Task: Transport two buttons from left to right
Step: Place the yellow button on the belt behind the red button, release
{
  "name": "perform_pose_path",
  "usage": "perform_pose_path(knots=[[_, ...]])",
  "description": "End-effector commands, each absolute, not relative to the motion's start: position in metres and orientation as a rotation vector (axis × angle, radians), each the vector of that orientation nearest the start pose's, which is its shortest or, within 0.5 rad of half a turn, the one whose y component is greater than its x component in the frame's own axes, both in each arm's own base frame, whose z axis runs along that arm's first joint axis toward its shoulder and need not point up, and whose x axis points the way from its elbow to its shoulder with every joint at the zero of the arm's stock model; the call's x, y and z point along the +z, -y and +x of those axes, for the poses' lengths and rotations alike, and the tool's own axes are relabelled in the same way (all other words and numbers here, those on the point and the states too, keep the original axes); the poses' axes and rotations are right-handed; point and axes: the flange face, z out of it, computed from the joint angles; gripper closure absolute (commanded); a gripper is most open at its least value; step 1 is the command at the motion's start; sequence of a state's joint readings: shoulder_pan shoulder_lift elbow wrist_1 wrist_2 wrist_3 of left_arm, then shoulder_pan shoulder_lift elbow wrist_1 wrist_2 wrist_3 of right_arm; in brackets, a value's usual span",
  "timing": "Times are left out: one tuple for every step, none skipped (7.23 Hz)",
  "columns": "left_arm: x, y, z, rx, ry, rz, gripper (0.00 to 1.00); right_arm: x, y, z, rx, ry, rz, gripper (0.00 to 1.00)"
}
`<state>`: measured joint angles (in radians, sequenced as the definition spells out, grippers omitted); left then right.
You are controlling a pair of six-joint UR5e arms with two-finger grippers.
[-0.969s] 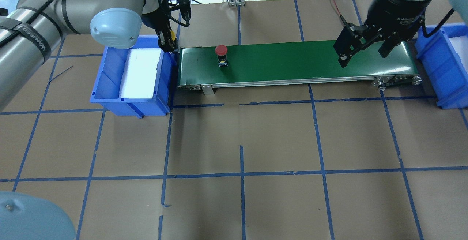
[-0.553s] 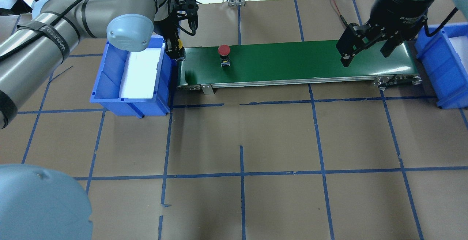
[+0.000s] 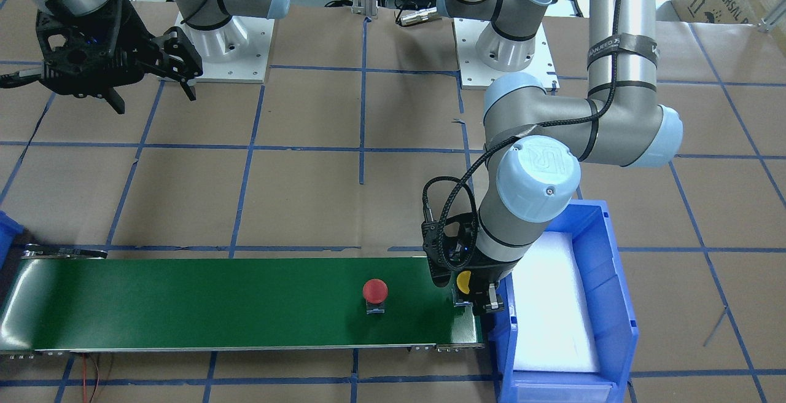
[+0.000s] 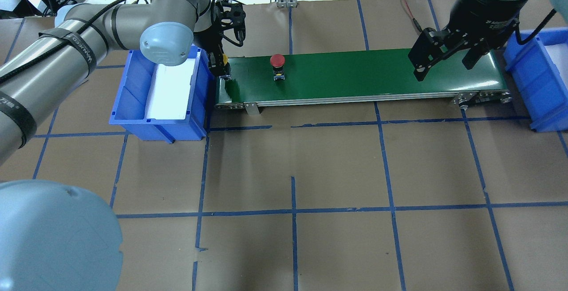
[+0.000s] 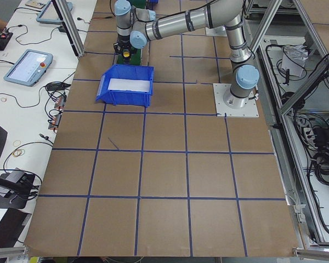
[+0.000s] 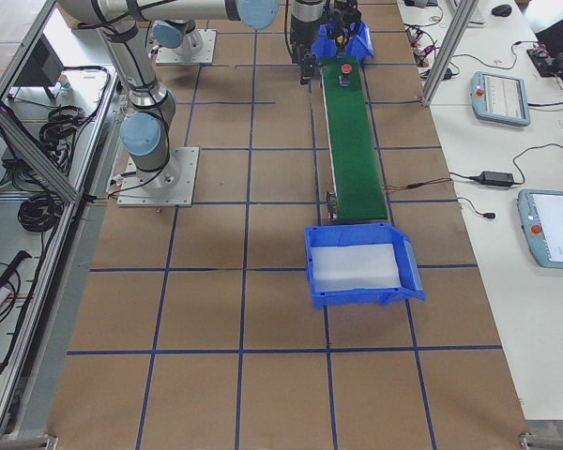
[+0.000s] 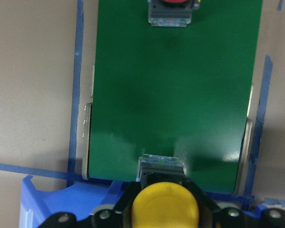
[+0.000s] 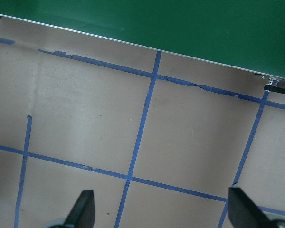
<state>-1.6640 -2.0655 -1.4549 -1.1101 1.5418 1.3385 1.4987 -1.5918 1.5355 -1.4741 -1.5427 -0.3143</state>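
Note:
My left gripper (image 4: 220,67) is shut on the yellow button (image 4: 224,60), held at the left end of the green conveyor belt (image 4: 377,71). The wrist view shows the yellow button (image 7: 165,209) between the jaws, its grey base over the belt's end edge. The red button (image 4: 278,61) stands upright on the belt a short way to the right, also seen as the red button (image 3: 374,291) in the front view. My right gripper (image 4: 443,67) hangs open and empty above the table beside the belt; its fingertips (image 8: 83,209) frame bare table paper.
A blue bin (image 4: 133,104) with a white foam liner sits against the belt's left end, just beside my left gripper. Another blue bin (image 4: 532,78) stands at the belt's right end. The table is brown paper with blue tape lines.
My left gripper has lowered the yellow button toward the belt's left end. The red button has drifted slightly right along the belt. The right gripper has barely moved.

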Motion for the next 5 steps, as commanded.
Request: perform_pose_path(knots=[[0.293, 0.661, -0.2, -0.154, -2.32, 2.081, 0.62, 0.506, 0.487, 0.101, 0.052, -3.082, -0.374, 0.0], [0.289, 0.659, -0.2, -0.148, -2.324, 2.081, 0.6, 0.508, 0.486, 0.101, 0.047, -3.083, -0.375, 0.0], [0.29, 0.658, -0.2, -0.148, -2.33, 2.074, 0.27, 0.508, 0.485, 0.102, 0.045, -3.083, -0.377, 0.0], [0.297, 0.652, -0.199, -0.15, -2.308, 2.085, 0.0, 0.507, 0.486, 0.102, 0.045, -3.072, -0.411, 0.0], [0.3, 0.648, -0.198, -0.147, -2.306, 2.08, 0.0, 0.508, 0.484, 0.103, 0.04, -3.064, -0.415, 0.0]])
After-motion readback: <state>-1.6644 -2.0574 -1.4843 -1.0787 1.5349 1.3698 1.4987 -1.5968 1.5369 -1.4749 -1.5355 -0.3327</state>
